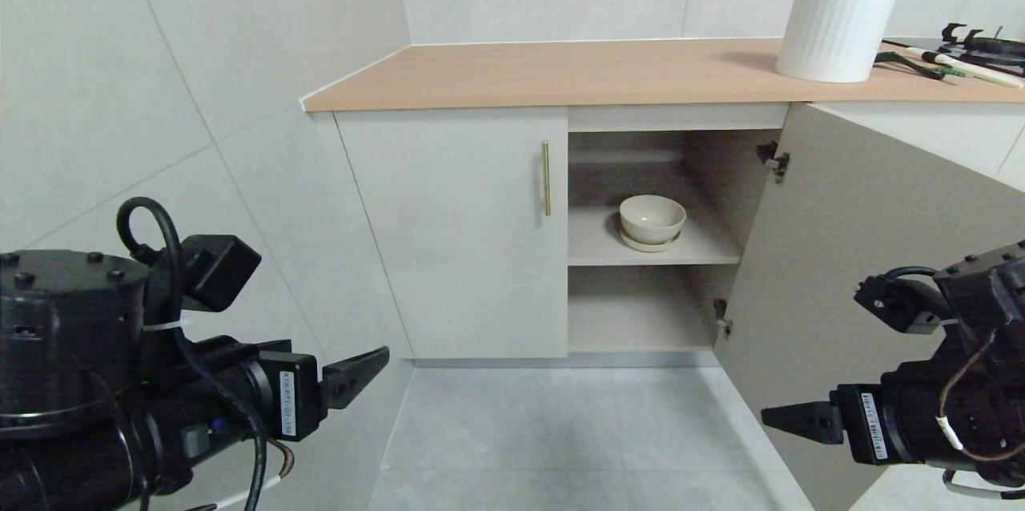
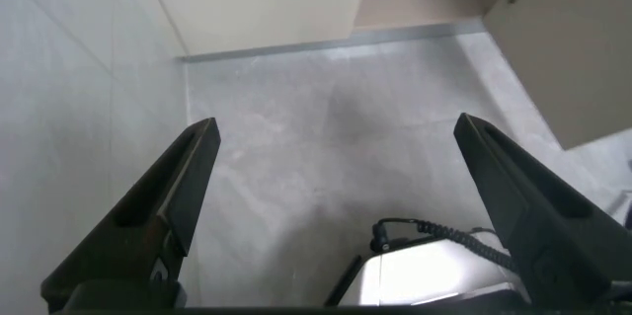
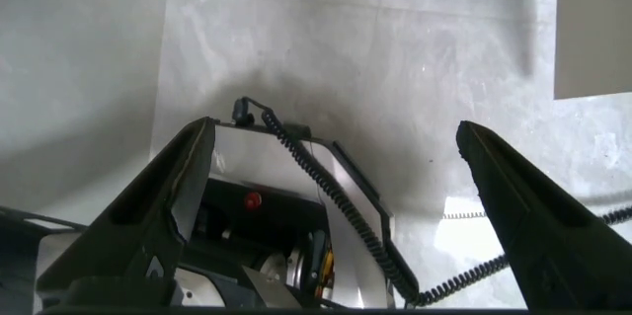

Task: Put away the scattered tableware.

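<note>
A cream bowl (image 1: 652, 218) sits on a small plate (image 1: 645, 243) on the middle shelf of the cabinet, whose right door (image 1: 849, 255) hangs open. Both arms are held low, well in front of the cabinet. My left gripper (image 2: 336, 196) is open and empty, its fingers (image 1: 356, 373) pointing inward over the grey floor. My right gripper (image 3: 336, 206) is open and empty as well, and one of its fingertips (image 1: 789, 417) shows beside the open door.
The left cabinet door (image 1: 456, 231) is closed, with a brass handle (image 1: 546, 178). On the wooden countertop (image 1: 560, 70) stand a white ribbed cylinder (image 1: 841, 10) and several utensils (image 1: 957, 54) at the far right. Tiled wall on the left; grey floor below.
</note>
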Motion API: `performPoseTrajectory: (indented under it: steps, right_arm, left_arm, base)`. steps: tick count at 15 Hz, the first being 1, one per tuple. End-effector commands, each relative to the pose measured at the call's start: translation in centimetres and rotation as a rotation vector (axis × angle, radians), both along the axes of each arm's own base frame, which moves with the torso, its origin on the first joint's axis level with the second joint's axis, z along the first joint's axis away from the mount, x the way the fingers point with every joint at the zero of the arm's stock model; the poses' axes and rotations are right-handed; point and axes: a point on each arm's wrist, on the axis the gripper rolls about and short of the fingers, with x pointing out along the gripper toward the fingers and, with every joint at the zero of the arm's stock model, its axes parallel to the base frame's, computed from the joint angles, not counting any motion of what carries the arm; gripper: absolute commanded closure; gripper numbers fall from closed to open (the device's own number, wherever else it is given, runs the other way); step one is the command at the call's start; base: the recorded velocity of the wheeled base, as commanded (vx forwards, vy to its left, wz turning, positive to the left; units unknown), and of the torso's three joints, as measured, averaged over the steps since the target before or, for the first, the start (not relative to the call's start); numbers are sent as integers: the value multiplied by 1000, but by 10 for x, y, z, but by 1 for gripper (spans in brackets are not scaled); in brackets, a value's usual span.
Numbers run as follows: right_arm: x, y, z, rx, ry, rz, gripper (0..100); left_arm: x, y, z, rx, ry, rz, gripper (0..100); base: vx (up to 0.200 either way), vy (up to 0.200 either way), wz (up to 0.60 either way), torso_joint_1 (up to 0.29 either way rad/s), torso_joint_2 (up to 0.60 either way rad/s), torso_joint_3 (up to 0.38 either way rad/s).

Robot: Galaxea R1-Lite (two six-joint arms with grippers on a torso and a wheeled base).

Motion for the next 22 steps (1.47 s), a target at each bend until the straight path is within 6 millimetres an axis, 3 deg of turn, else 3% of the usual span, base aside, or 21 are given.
performPoseTrajectory:
  steps: [1,7,20,22]
  right_arm:
    - [-6,-3,-2,-6,1,-7,0]
    - [-20,-11,2,-5,-18,-21,0]
    - [-21,-12,3,-2,-25,-24,0]
    - [-21,-12,3,-2,-27,-24,0]
  left_arm:
    - [1,-1,-2,4,6,-1,0]
    - [2,-1,-3,8,11,1,0]
    - [3,-2,-2,7,10,1,0]
    - [4,-3,-3,11,15,2,0]
  base:
    - [0,0,0,0,0,0]
    - [0,0,0,0,0,0]
    - [0,0,0,0,0,0]
    - [0,-200,0,-7,0,0]
